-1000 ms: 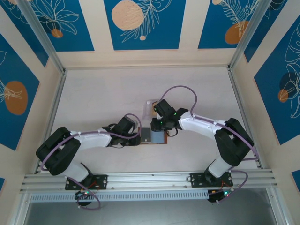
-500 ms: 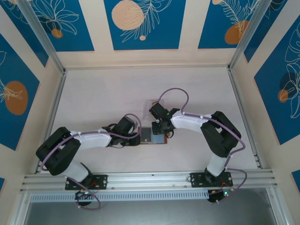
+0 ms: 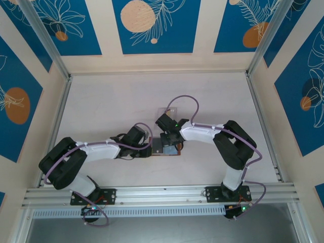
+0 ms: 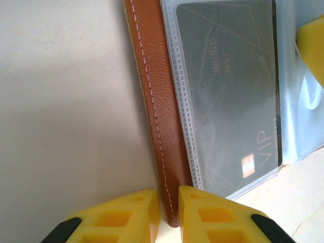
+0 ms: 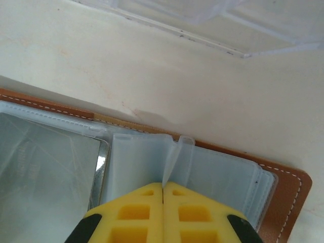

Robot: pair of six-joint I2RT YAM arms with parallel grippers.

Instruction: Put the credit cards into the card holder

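The card holder (image 3: pixel 173 151) lies open on the table, brown leather (image 4: pixel 157 101) outside, clear pocket sleeves inside. One dark credit card (image 4: pixel 228 86) marked VIP sits inside a sleeve on its left half. My left gripper (image 4: pixel 169 195) is shut on the holder's leather edge (image 3: pixel 152 147). My right gripper (image 5: pixel 163 186) is shut on a thin clear sleeve leaf (image 5: pixel 174 159) near the holder's spine, and the leaf stands up between the fingers. The card's edge (image 5: pixel 98 167) shows to the left of them. Other cards are out of view.
A clear plastic box (image 5: pixel 228 20) lies just beyond the holder, partly under the right arm (image 3: pixel 163 111). The right gripper's yellow finger (image 4: pixel 311 43) reaches over the holder's sleeves. Bare table (image 3: pixel 111 106) stretches to the far left and right, bounded by metal rails.
The right gripper has moved down onto the holder and closed on a sleeve leaf. The left gripper and the holder have stayed put.
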